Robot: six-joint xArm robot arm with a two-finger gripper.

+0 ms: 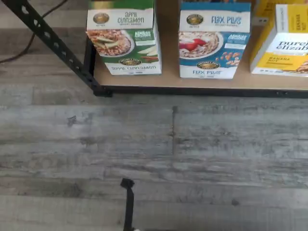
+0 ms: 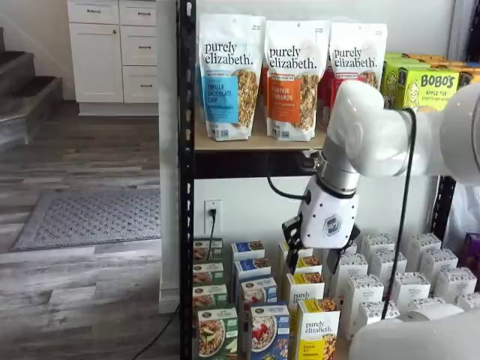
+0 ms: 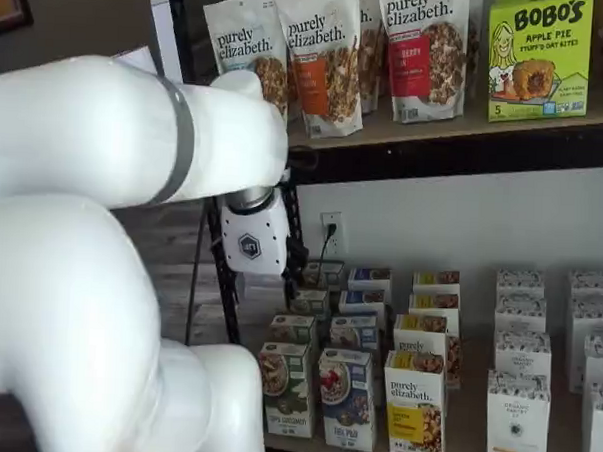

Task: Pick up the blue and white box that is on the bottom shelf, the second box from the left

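Note:
The blue and white box [image 1: 214, 41], lettered "Flax Plus", stands upright at the front of the bottom shelf [image 1: 168, 81]. A green box [image 1: 124, 41] is on one side of it and a yellow box [image 1: 284, 45] on the other. Both shelf views show the blue and white box [image 2: 268, 331] [image 3: 346, 400] heading its row. My gripper [image 2: 322, 251] hangs in front of the rack, above and in front of the box rows and apart from them. Its black fingers [image 2: 292, 234] show spread at either side of the white body, open, holding nothing. In a shelf view the gripper's white body [image 3: 251, 246] and black fingers show.
Rows of like boxes run back behind the front ones, with white boxes [image 2: 390, 281] further right. A black rack post [image 2: 186, 187] stands left of the green box [image 2: 216, 334]. The upper shelf holds granola bags [image 2: 289, 79]. Grey plank floor [image 1: 154, 144] lies before the shelf edge.

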